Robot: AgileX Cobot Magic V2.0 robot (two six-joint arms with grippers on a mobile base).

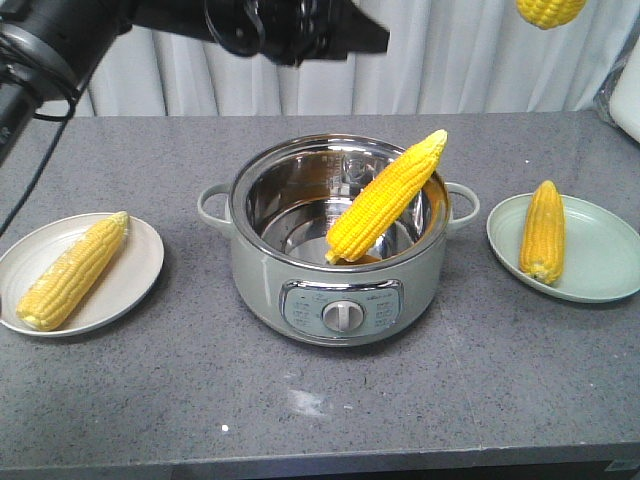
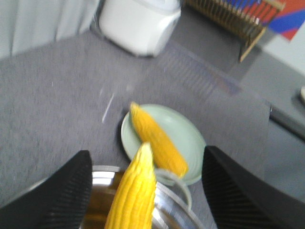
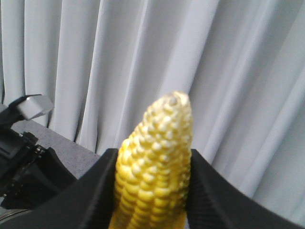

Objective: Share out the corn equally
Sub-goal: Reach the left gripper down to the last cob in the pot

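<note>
The right end effector [image 3: 152, 200], clamped on a bright yellow tapered corn cob [image 1: 548, 10] aloft, should probably lower it onto the pale green round plate [image 1: 600, 262], while the left end effector [image 2: 147, 191], wide open and empty, hangs above a second cob [image 1: 385, 200] leaning in the grey electric pot [image 1: 258, 290].

I count four cobs of corn: the first cob [image 1: 70, 272] on a plate, the second cob [image 1: 385, 200] in the pot, the third cob [image 1: 543, 230] on the other plate, and the fourth cob [image 1: 548, 10] up high. I see two plates, the pale plate [image 1: 125, 290] and the green plate [image 1: 600, 262]. There is one pot [image 1: 340, 290]. I have two grippers, the left gripper [image 2: 147, 152] and the right gripper [image 3: 152, 152]. I see one white cooker [image 2: 138, 24].
</note>
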